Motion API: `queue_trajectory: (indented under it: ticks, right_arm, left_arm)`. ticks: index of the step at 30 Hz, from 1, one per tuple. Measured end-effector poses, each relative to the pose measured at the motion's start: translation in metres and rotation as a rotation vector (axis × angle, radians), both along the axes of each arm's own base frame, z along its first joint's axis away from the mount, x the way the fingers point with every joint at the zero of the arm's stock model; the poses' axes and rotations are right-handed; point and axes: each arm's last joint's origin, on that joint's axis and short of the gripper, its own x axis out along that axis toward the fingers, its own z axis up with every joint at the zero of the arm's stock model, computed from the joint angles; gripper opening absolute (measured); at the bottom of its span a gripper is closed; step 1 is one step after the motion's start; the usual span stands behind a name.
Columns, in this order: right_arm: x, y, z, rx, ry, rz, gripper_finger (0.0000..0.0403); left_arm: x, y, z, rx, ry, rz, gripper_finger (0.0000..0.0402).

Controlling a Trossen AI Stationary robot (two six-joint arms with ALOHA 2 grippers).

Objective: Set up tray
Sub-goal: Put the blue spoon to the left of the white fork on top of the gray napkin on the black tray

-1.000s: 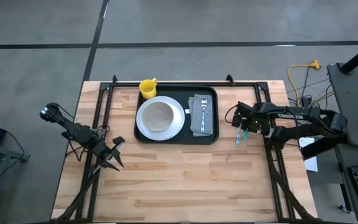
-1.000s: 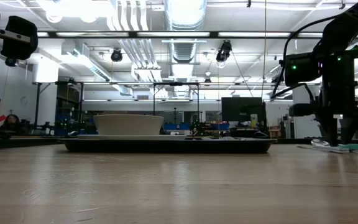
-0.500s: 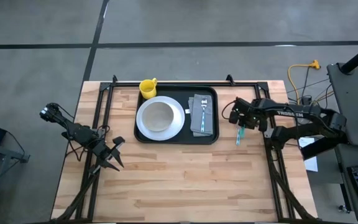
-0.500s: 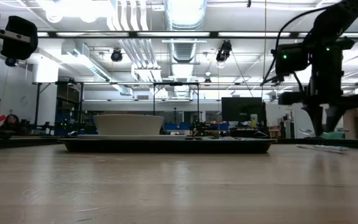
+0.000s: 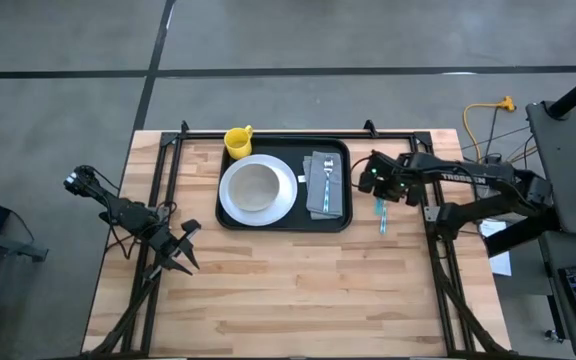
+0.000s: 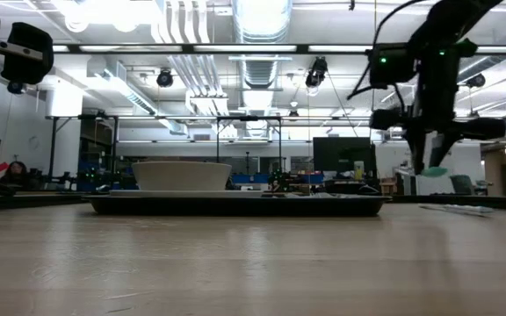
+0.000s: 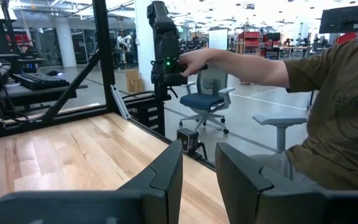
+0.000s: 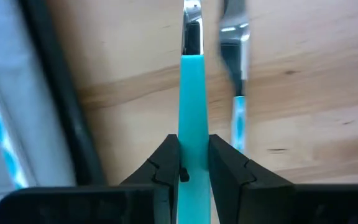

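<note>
Lying upper-center in the high view, the tray (image 5: pixel 284 219) runs lengthwise left-right, while the right tool (image 8: pixel 191 163) clamps a teal-handled utensil (image 8: pixel 191 112).

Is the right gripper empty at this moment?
No: the right gripper is shut on a teal-handled metal utensil, clamped between its dark fingers above the wooden table.

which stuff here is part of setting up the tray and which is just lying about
Job:
- flat black rectangular tray
- round white plate
- yellow cup
- grey napkin
- teal-handled utensil in right claw

Lying about:
- yellow cable
- left claw, idle
</note>
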Motion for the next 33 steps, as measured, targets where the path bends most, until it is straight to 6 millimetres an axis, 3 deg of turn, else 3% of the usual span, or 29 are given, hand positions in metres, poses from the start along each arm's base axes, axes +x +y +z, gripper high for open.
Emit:
queue_trajectory:
  ticks: [24, 33]
  right_arm:
    - [0.156, -0.048, -0.001, 0.016, 0.008, 0.162, 0.0048]
    - [0.181, -0.05, -0.017, 0.052, 0.038, 0.184, 0.0048]
  left_arm:
    - [0.0, 0.0, 0.0, 0.0, 0.0, 0.0, 0.0077]
    - [0.0, 0.0, 0.0, 0.0, 0.0, 0.0, 0.0077]
